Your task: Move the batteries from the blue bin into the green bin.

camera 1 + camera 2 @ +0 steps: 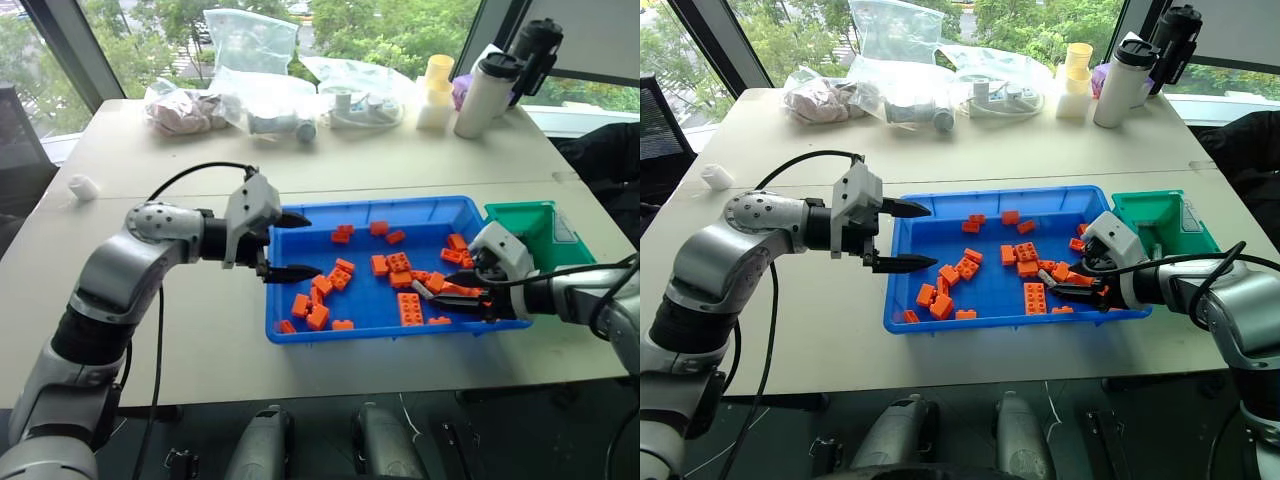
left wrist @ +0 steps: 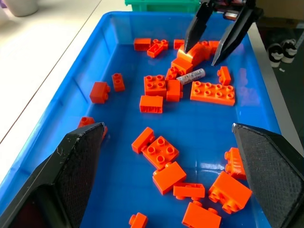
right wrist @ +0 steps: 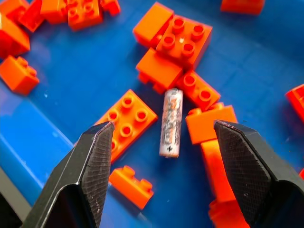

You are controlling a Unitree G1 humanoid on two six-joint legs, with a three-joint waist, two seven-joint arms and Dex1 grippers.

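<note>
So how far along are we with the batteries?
Nothing visibly done: whether the green bin holds any batteries cannot be told. In hand: the right end effector hangs open over one battery lying among orange bricks in the blue bin, not gripping it. The left end effector is open and empty. Left: grasp, carry, drop.

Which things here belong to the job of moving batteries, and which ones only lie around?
Belong to the job:
- battery, lying among the bricks
- blue bin
- green bin
- right claw, open over the battery
- left claw, open

Just lying about:
- orange bricks in the blue bin
- plastic bags
- bottles
- small white cap
</note>
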